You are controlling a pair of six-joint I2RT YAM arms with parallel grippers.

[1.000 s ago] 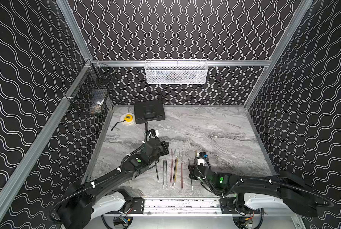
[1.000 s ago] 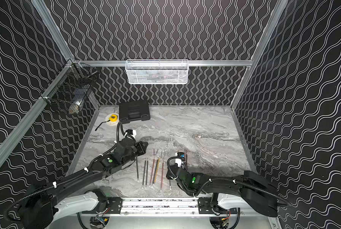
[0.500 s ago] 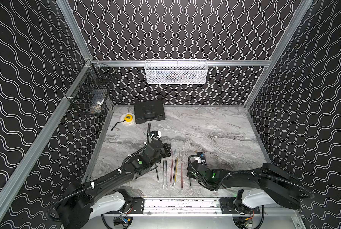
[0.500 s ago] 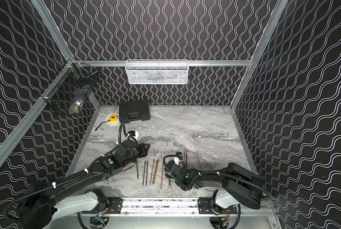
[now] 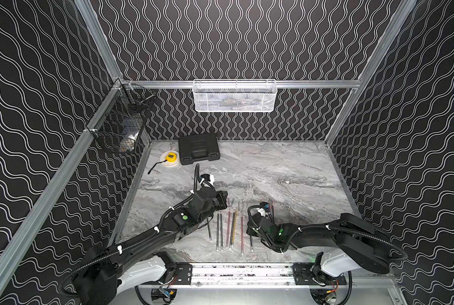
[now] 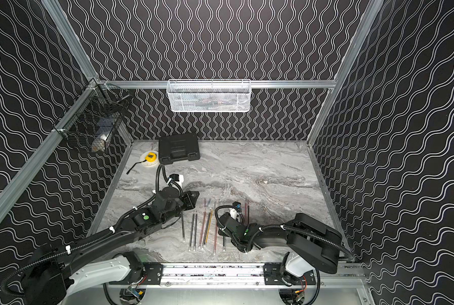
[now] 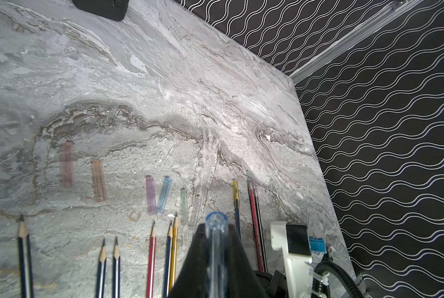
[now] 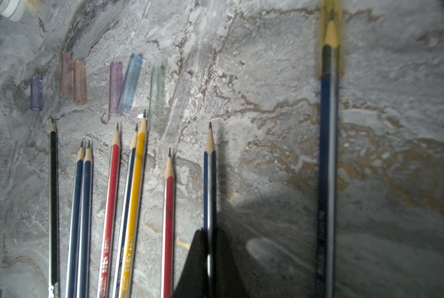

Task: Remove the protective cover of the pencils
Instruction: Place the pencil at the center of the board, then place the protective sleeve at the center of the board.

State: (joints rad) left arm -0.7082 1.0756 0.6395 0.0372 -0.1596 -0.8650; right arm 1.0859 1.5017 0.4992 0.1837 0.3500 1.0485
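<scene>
Black arms (image 5: 146, 237) stretched low, left fingers (image 7: 192, 265) clenching blue cap (image 7: 216, 222), right fingers (image 8: 189, 268) pinching dark pencil (image 8: 210, 180).

White basket (image 5: 235, 100), twelve o'clock on back wall: contents indistinct through mesh. Capped pencil (image 8: 328, 154) blurred in right wrist view. Black case (image 7: 99, 7) cut by frame edge.
</scene>
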